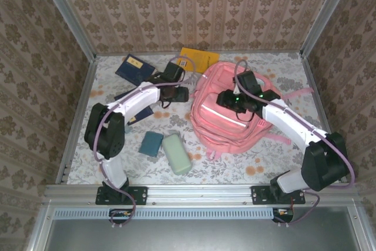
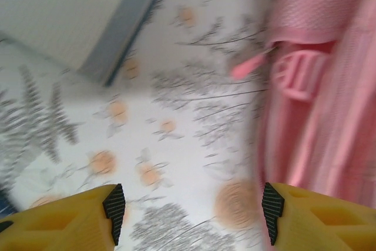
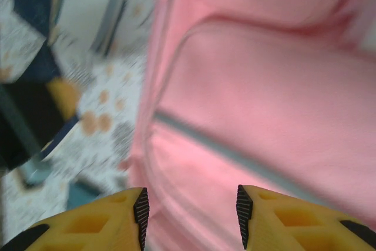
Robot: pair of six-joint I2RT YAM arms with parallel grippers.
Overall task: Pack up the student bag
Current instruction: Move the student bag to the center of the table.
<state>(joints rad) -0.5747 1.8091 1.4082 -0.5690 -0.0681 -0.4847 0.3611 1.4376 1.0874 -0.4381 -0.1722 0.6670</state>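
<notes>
Left end effector (image 2: 191,207): fingers wide apart with nothing between them, over the flowered surface (image 2: 176,116); the student bag (image 2: 329,86) lies just to its right.
Right end effector (image 3: 191,216): jaws partly apart and empty, poised directly above the bag's pink front panel.
Step in hand: by the poses, readying the bag for loading; whether its zip is open cannot be told.
Next move: likely calls for a grip on the bag's opening, then fetching the green case (image 1: 176,152) or teal block (image 1: 152,143) lying on the near side of the left end effector.

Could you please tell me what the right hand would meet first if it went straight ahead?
Most likely the student bag: its pink fabric lies directly ahead of the open right hand.
</notes>
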